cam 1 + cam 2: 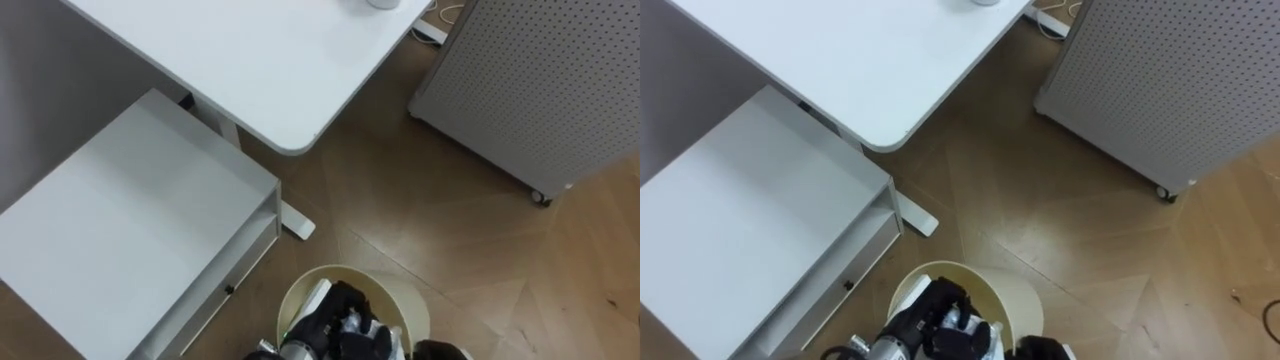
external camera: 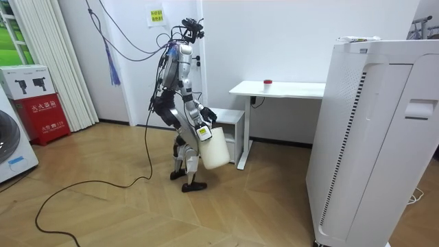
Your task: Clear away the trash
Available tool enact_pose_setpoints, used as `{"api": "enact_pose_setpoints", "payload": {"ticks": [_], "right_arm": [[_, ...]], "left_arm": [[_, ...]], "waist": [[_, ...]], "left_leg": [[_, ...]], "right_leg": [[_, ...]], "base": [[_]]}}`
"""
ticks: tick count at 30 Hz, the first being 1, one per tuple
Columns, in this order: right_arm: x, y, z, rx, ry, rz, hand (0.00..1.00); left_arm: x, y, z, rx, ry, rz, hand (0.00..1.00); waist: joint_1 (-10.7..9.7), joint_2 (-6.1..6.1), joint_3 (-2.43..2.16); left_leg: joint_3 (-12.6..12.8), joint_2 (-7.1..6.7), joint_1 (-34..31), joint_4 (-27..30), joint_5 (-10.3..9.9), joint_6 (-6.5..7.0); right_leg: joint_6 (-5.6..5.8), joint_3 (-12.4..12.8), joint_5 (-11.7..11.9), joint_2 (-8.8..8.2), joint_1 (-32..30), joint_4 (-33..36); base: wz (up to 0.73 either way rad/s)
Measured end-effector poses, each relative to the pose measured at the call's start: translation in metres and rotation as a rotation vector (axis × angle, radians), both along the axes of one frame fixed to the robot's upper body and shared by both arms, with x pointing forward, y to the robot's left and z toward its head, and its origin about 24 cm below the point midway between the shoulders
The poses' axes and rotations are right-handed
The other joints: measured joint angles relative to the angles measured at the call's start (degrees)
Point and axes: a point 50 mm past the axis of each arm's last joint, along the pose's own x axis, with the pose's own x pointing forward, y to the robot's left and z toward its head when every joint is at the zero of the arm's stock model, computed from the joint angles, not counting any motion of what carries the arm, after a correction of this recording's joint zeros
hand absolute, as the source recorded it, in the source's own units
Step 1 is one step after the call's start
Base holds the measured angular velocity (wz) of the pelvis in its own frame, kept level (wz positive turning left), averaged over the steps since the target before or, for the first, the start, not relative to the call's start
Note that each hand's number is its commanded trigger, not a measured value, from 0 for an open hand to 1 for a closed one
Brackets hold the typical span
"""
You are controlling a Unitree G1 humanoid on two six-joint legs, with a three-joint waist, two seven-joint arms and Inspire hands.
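Note:
A cream waste bin (image 1: 410, 305) hangs just in front of me at the bottom of the left eye view, its opening facing up. My left hand (image 1: 335, 325), black, comes in from the lower left and sits in the opening with its fingers inside the bin. Something pale and shiny (image 1: 350, 322) shows by the fingers; I cannot tell what it is. A dark piece of my right hand (image 1: 440, 351) peeks in beside the bin's right side. In the room view I stand bent forward by the table, the bin (image 2: 215, 154) held off the floor.
A white table (image 1: 270, 60) stands ahead, with a low white shelf unit (image 1: 130, 220) to its left. On casters at the right stands a grey perforated panel (image 1: 540, 80). A big white appliance (image 2: 370, 137) fills the room view's right. Wooden floor lies between them.

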Motion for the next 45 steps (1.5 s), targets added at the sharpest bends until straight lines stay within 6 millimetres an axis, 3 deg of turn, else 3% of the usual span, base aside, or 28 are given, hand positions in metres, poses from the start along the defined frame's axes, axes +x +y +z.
{"api": "enact_pose_setpoints", "payload": {"ticks": [17, 24, 35, 45], "right_arm": [[0.000, 0.002, 0.000, 0.023, -0.003, 0.042, 1.00], [-0.004, -0.001, -0.002, 0.023, 0.001, 0.046, 1.00], [-0.006, -0.008, -0.002, 0.012, 0.005, 0.049, 1.00], [-0.012, -0.012, -0.006, 0.000, 0.030, 0.052, 1.00]], "left_arm": [[-0.011, 0.007, -0.010, 0.052, -0.001, 0.013, 0.00], [-0.015, 0.009, -0.012, 0.087, -0.028, 0.003, 0.00], [-0.018, 0.017, -0.017, 0.160, -0.044, -0.049, 0.00], [-0.020, 0.027, -0.020, 0.229, -0.054, -0.086, 0.00]], "waist": [[1.70, 0.19, -0.04], [1.72, 1.19, -0.63], [1.66, 1.25, -0.57], [1.47, 2.10, -0.04]], "left_leg": [[1.09, 0.66, 0.34, 0.07, -0.03, -0.02], [1.29, 0.73, 0.54, -0.04, 0.06, -0.14], [1.41, 0.75, 0.76, -0.35, 0.13, -0.23], [1.63, 0.52, 5.41, -2.02, 0.06, -0.34]], "right_leg": [[-0.34, 0.84, 0.27, 0.68, -0.19, 0.00], [-0.45, 1.13, 0.43, 0.82, -0.18, 0.00], [-0.49, 1.13, 0.51, 0.85, -0.06, -0.20], [-0.25, 1.25, 0.26, 0.95, 4.28, -1.32]], "base": [[-0.02], [0.00], [0.00], [-0.01]]}}
